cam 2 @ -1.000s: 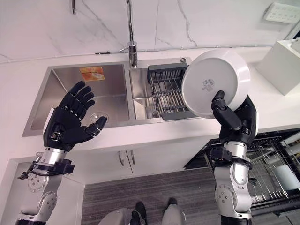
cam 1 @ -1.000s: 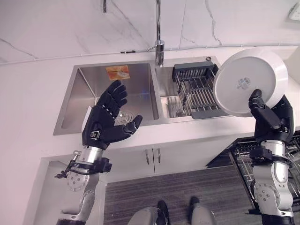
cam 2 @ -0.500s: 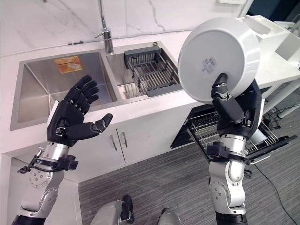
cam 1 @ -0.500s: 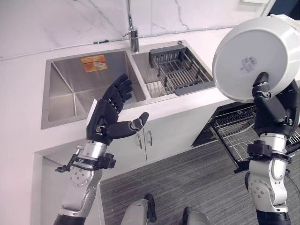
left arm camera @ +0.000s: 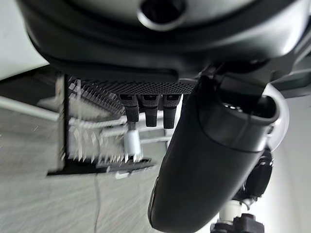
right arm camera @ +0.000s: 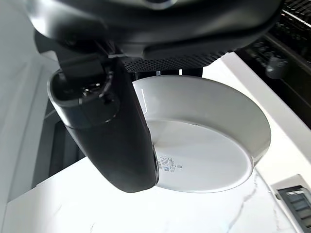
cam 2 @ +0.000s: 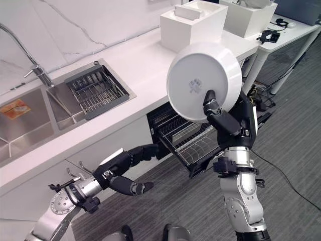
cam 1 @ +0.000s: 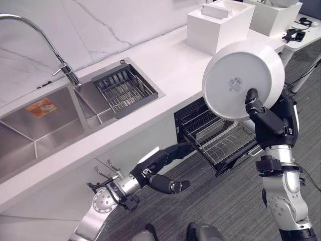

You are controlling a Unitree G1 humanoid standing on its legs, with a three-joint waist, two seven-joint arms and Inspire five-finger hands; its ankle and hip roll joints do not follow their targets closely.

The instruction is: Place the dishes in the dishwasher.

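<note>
Eye views: right hand [cam 1: 273,123] clamped on white bowl [cam 1: 241,80], thumb pressed on underside, fingers hidden behind rim. Bowl held upright on edge, underside toward camera, raised above pulled-out dishwasher rack [cam 1: 215,138] under counter [cam 1: 170,70]. Right forearm vertical, hand up. Left hand [cam 1: 160,163] low, below counter edge, fingers straight and apart, reaching toward rack's front corner; can't tell if touching. Thumb sticking out downward. Left arm stretched near-horizontal. Sink [cam 1: 35,125] w/ faucet [cam 1: 50,45] at left, dark drainer basket [cam 1: 123,90] in its right basin. White boxes [cam 1: 220,25] at counter's far end.

Left wrist view: left-hand fingers [left arm camera: 146,109] straight, side by side, nothing held; thumb bulky in front, hiding much. Rack tines [left arm camera: 87,131] past fingertips, blurred.

Right wrist view: thumb across bowl's [right arm camera: 204,141] underside, pinching it; fingers hidden behind bowl. Rack edge [right arm camera: 286,29] cut off at corner.
</note>
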